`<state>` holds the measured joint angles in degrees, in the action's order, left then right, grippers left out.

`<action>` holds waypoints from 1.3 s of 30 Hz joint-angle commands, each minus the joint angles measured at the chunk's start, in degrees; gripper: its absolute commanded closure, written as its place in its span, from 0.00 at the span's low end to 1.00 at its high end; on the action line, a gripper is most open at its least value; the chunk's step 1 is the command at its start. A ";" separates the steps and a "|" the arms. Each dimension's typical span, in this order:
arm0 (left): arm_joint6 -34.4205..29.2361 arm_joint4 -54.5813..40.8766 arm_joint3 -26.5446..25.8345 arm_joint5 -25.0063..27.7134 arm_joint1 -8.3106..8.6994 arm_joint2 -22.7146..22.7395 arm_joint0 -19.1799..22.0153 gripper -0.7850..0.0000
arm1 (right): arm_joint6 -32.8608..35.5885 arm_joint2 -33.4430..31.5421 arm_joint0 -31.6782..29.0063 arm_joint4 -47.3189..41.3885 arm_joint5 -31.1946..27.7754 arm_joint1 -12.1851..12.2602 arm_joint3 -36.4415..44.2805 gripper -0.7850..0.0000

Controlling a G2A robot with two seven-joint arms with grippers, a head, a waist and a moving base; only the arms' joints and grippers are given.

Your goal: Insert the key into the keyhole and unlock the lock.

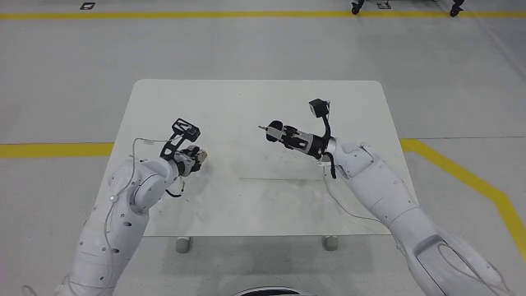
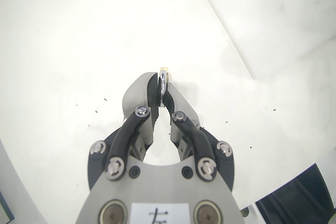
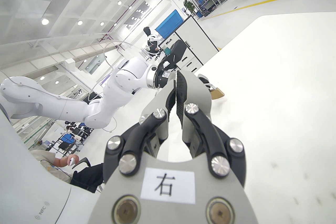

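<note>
Over the left half of the white table [image 1: 246, 103], left gripper [image 2: 162, 79] clamped tight on the lock [image 2: 163, 89]: black pads [image 2: 153, 89] pressed against either side of the silver shackle, brass body poking out beyond the fingertips, low over the tabletop, whether touching it or not impossible to tell. Toward the table's middle, right gripper [image 1: 267, 129] above the surface, pointing across at the lock and well apart from it. Ribbed pads [image 3: 181, 93] of that claw drawn together, with no gap between them in the right wrist view. At its tips in the top view, a thin sliver [image 1: 260, 127] jutting toward the lock, too small to name for sure. Past those closed fingers in the right wrist view, the lock's brass body low over the table, with the white links of the left arm [image 3: 126, 78] behind it. Near the lock, a faint straight seam [image 2: 220, 22] across the tabletop and a scatter of dark specks [image 2: 105, 99]
</note>
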<state>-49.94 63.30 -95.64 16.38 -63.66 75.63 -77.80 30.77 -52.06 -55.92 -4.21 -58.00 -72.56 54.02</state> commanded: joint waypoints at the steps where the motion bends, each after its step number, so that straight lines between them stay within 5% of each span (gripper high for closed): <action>1: 1.57 -2.20 0.10 0.47 -0.01 0.47 -0.30 1.00 | 0.00 0.00 0.00 0.00 0.00 0.00 0.00 1.00; 12: 7.87 -32.97 9.42 9.05 -0.39 4.77 1.98 1.00 | 0.00 0.00 0.00 0.00 0.00 0.00 0.00 1.00; 21: 6.18 -35.59 11.28 10.18 -0.37 4.33 3.30 1.00 | 0.00 0.00 0.00 0.00 0.00 0.00 0.00 1.00; 26: 10.20 -44.08 12.27 9.55 -0.72 4.55 2.46 1.00 | -0.83 -0.11 -0.39 0.75 1.09 0.00 1.04 1.00; 39: 0.81 -75.10 26.61 15.06 -2.26 -0.46 8.42 1.00 | -7.67 -0.71 -1.91 4.27 5.00 -0.55 5.94 1.00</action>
<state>-48.01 -8.11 -70.09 31.04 -65.74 75.68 -69.83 23.76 -52.83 -57.86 0.23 -53.07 -72.98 60.05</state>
